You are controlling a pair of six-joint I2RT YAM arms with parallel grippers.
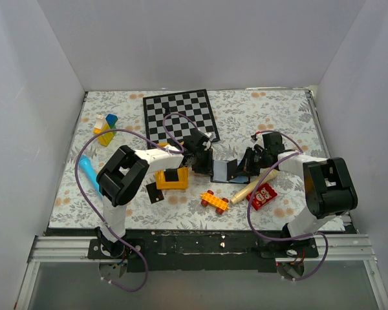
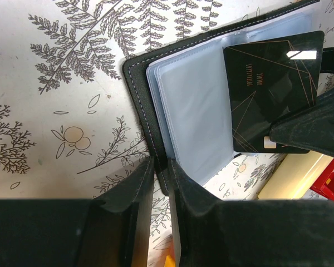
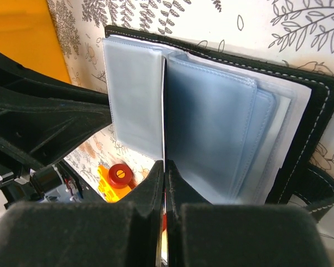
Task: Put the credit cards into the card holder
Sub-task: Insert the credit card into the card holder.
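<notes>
Looking down on a fern-printed table [image 1: 278, 116] with a black-and-white checkerboard mat [image 1: 179, 115] flat at its far side. Near the middle, between the two wrists, finding the card holder [image 1: 227, 170] lying open, black stitched cover downward and blue-grey clear sleeves fanned up. Clamping the cover's stitched edge with the left gripper [image 2: 160, 169], jaws drawn almost together with only that edge between them. Reaching in from the opposite side with the right gripper [image 3: 164, 167], jaws nearly shut and pinching a credit card [image 2: 270, 83] by one end. From the left wrist, showing as a glossy black card with thin gold lines and a small pale mark near the gripped end, held on edge between the sleeves. From the right wrist, showing edge-on as a thin pale line between one raised sleeve and the rest of the stack. Cannot tell whether its far end sits inside a pocket or merely between leaves. Just left of the holder, a yellow block [image 1: 171, 183] with a dark patch on top, too small to identify. Right of the holder and nearer the bases, a pale wooden rod [image 1: 251, 188] lying aslant, a red brick [image 1: 264, 196] just beside it. Near the rod's near end, an orange wheeled brick [image 1: 215, 201]. Flat on the cloth just beside the yellow block's near-left corner, a loose card [image 1: 155, 193]
</notes>
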